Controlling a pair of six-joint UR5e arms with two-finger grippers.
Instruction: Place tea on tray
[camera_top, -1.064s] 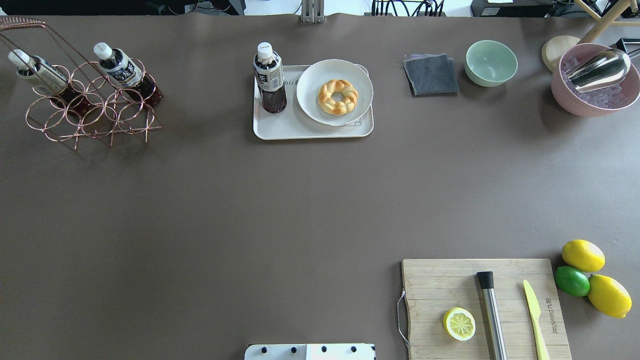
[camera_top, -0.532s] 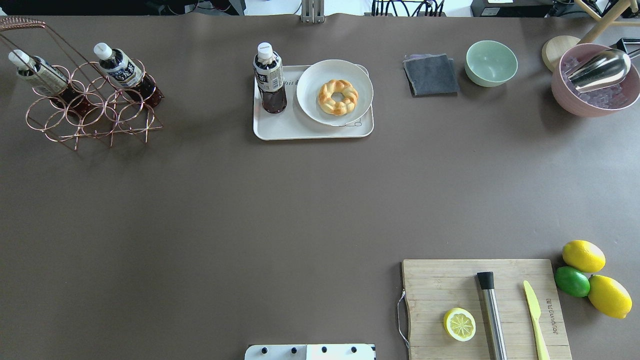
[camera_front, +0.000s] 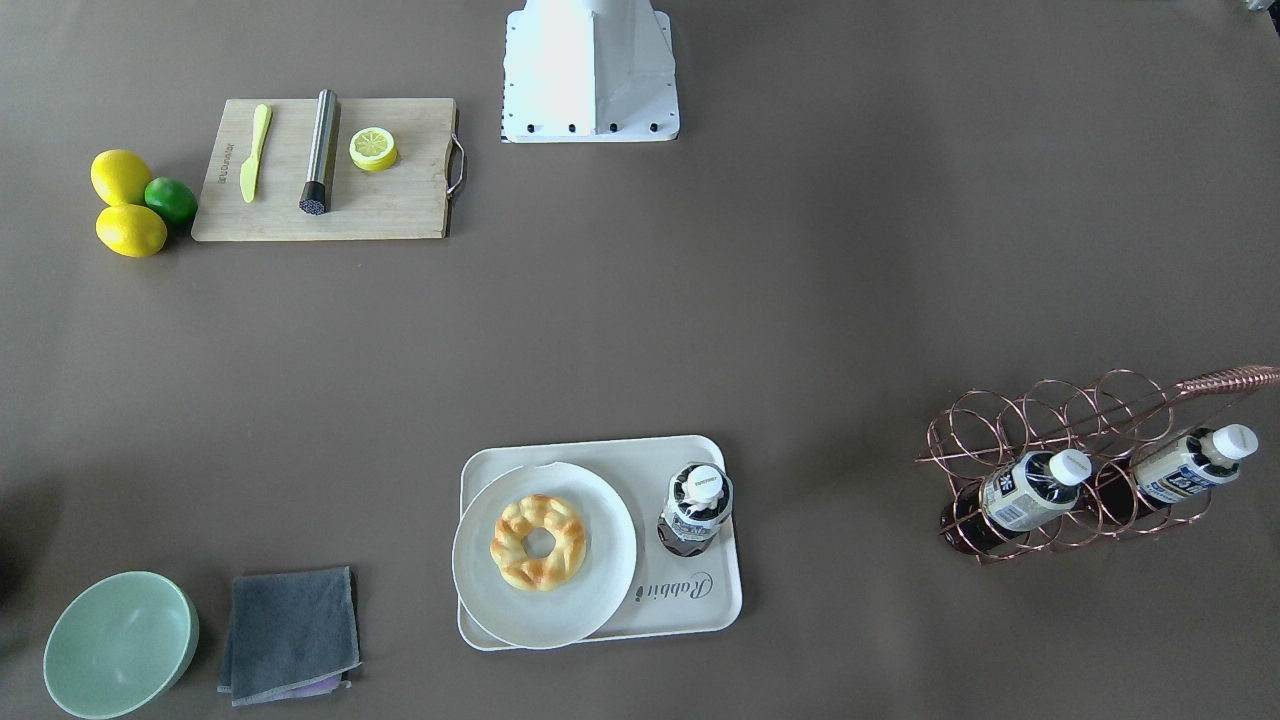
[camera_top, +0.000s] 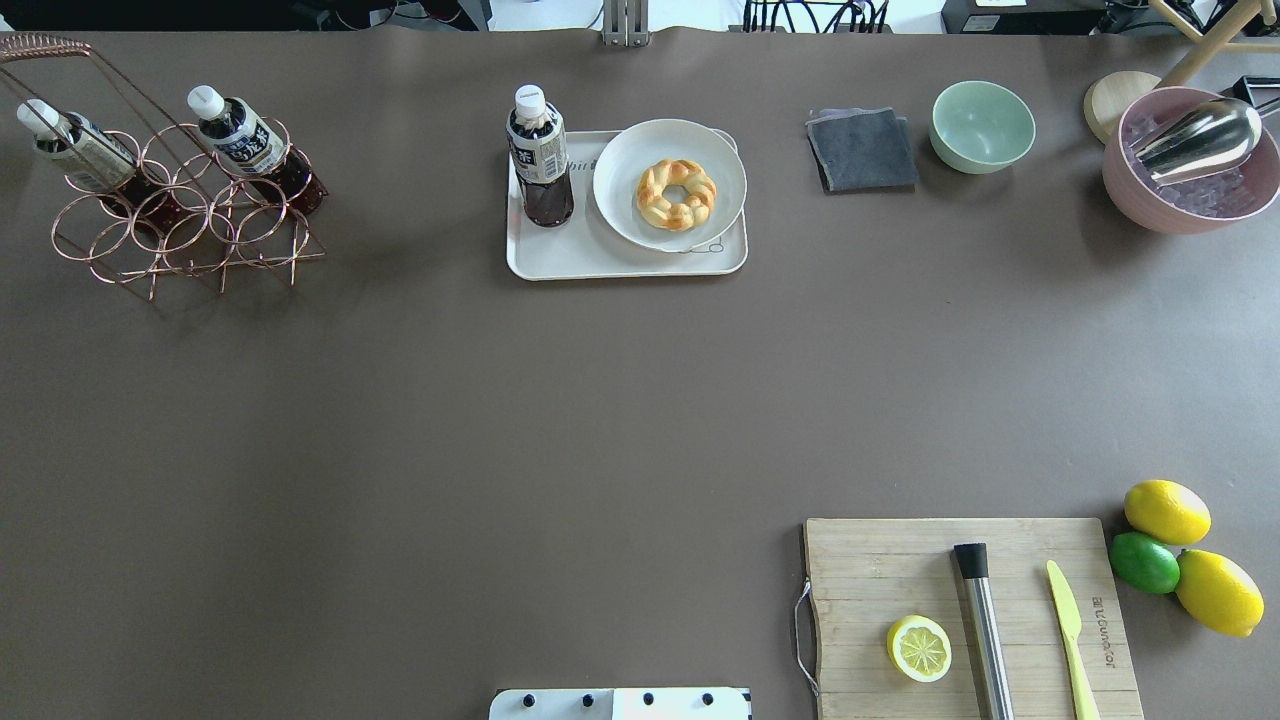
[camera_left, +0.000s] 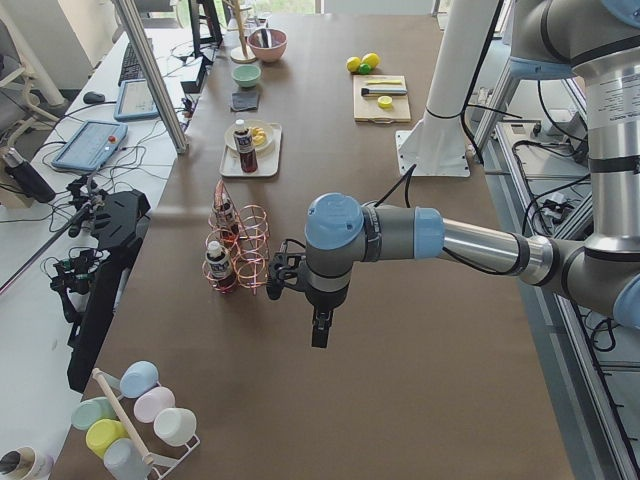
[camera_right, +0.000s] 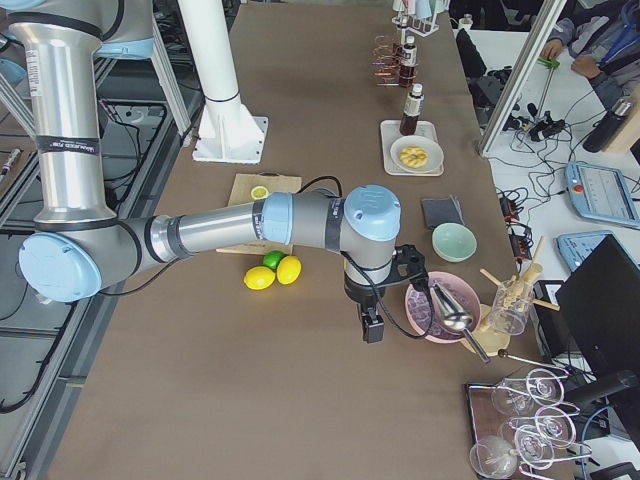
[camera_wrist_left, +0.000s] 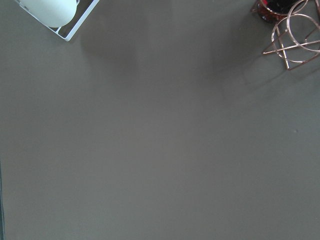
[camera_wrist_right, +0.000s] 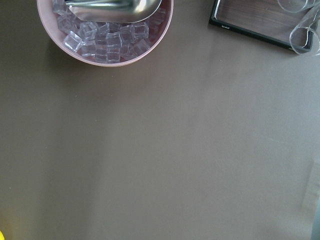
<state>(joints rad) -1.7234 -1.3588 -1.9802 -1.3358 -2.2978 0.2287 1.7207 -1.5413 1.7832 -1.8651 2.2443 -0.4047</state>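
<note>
And there it was: the tea bottle (camera_top: 540, 160) stood upright on the tray (camera_top: 600, 262), at the tray's end toward the robot's left, just beside the plate (camera_top: 625, 160) with its pastry ring (camera_top: 677, 193). The tray sat midway along the far edge of the surface (camera_top: 500, 420). Two more bottles lay tilted in the wire rack (camera_top: 180, 230) by the far left corner, well apart from it.

By the look of things the placing step was done. Neither arm was anywhere near the tray; each hung out over its own end of the surface. The next move probably called for little beyond staying clear, and perhaps checking the bottle sat squarely inside the rim.

The left tool (camera_left: 318, 340) and the right tool (camera_right: 372, 330) showed only in the side views, both empty, but too small to say whether either was released or clenched. I couldn't tell. The wrist cameras offered bare surface, a corner of the rack, and part of the ice bowl (camera_top: 1135, 200). From overhead, the bottle hid part of the tray's lettering.
</note>
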